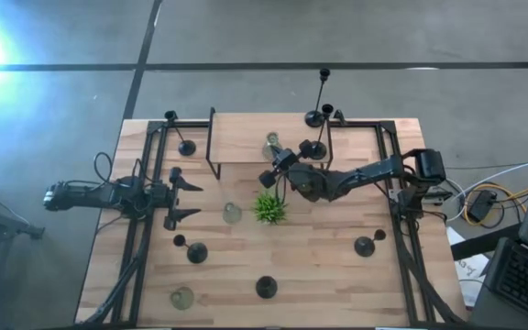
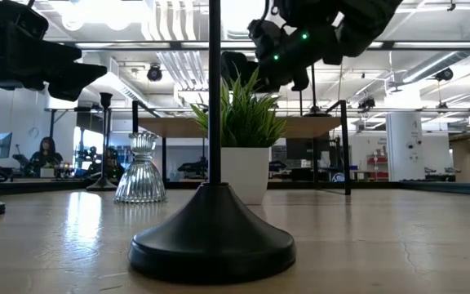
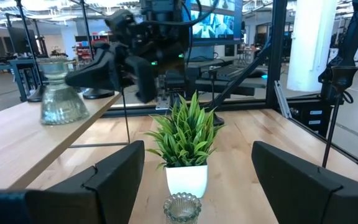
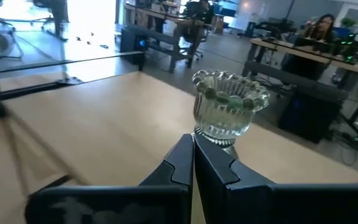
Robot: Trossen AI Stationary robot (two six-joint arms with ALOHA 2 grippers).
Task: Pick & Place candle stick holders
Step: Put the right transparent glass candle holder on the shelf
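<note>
A clear glass candle stick holder point(image 4: 229, 112) stands upright on its foot on the raised wooden shelf point(image 1: 246, 137) at the table's far middle; it also shows in the left wrist view point(image 3: 58, 93). My right gripper point(image 4: 192, 152) is shut and empty, its tips right at that holder's narrow neck. My left gripper point(image 3: 197, 180) is open and empty at the table's left point(image 1: 189, 197), facing a second glass holder point(image 3: 182, 208) and the green plant point(image 3: 185, 137). Black holders stand on their round bases on the table point(image 1: 197, 252), point(image 1: 266, 287), point(image 1: 365, 246). My right gripper's shut fingertips point(image 4: 185, 155) come level along the shelf at the glass holder's narrow neck. I cannot tell whether they touch it. The holder stands upright on the shelf.
A tall black holder point(image 1: 314, 117) and a shorter one point(image 1: 312, 147) stand at the shelf's right end, another point(image 1: 186, 147) at its left. A third glass holder point(image 1: 182, 298) stands near the front left corner. A black holder's base point(image 2: 212, 237) fills the low view. Metal frames run along both table sides.
</note>
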